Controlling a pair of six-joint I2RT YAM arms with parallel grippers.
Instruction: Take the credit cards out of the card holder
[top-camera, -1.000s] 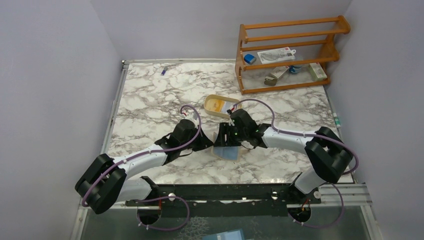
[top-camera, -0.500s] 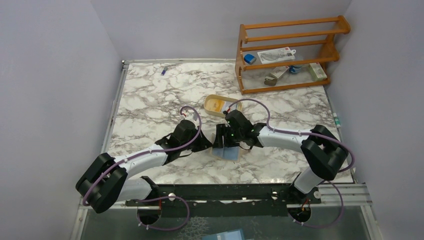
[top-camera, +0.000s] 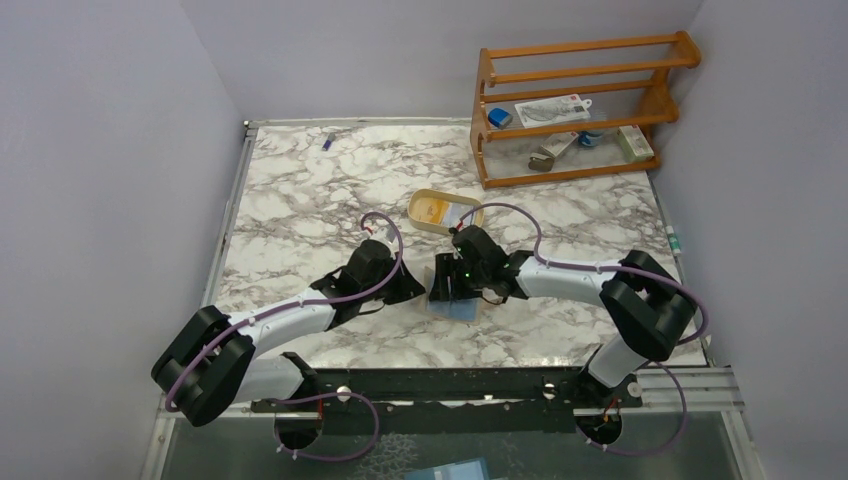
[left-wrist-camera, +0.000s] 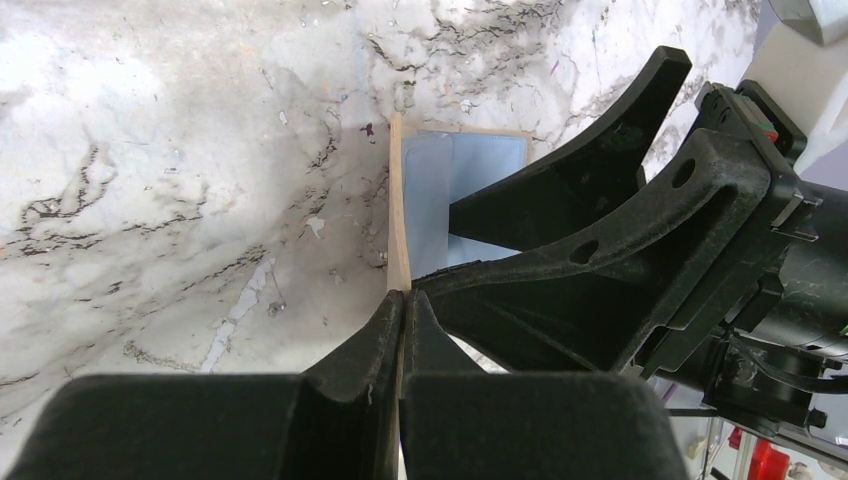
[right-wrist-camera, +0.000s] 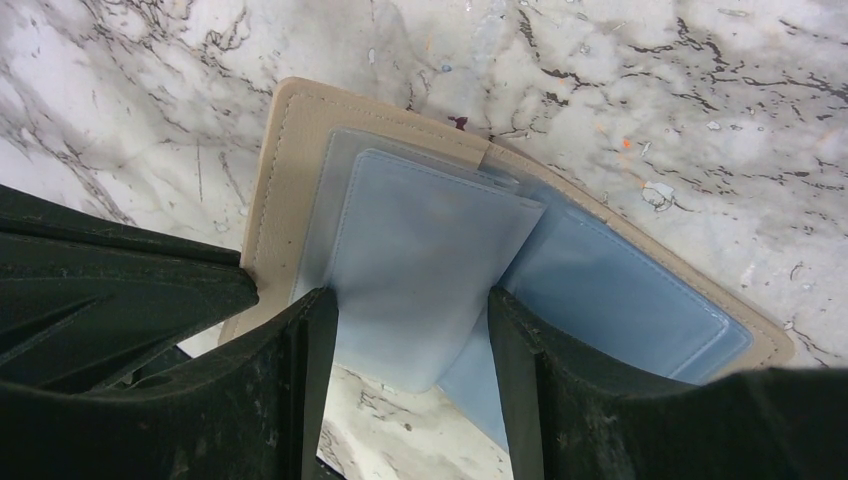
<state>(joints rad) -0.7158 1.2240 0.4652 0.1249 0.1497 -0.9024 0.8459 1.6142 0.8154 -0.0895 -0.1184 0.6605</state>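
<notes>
The card holder (top-camera: 457, 306) lies opened on the marble, beige outside (right-wrist-camera: 290, 170) and pale blue inside. My left gripper (left-wrist-camera: 402, 300) is shut on the thin edge of its beige flap (left-wrist-camera: 398, 200) and holds that flap upright. My right gripper (right-wrist-camera: 412, 320) is open above the inside. Its fingers (right-wrist-camera: 300, 380) stand on either side of a pale bluish-white panel (right-wrist-camera: 420, 250); I cannot tell whether that is a credit card or an inner flap. A yellow-orange card (top-camera: 434, 208) lies in the tan tray.
The oval tan tray (top-camera: 421, 221) sits just behind the grippers. A wooden rack (top-camera: 570, 100) holding small items stands at the back right. A small blue object (top-camera: 327, 141) lies at the far back left. The two grippers (top-camera: 432, 285) are almost touching over the holder.
My right gripper has shifted slightly left and nearer, further over the open holder. The left gripper keeps its hold on the beige flap and has not moved.
</notes>
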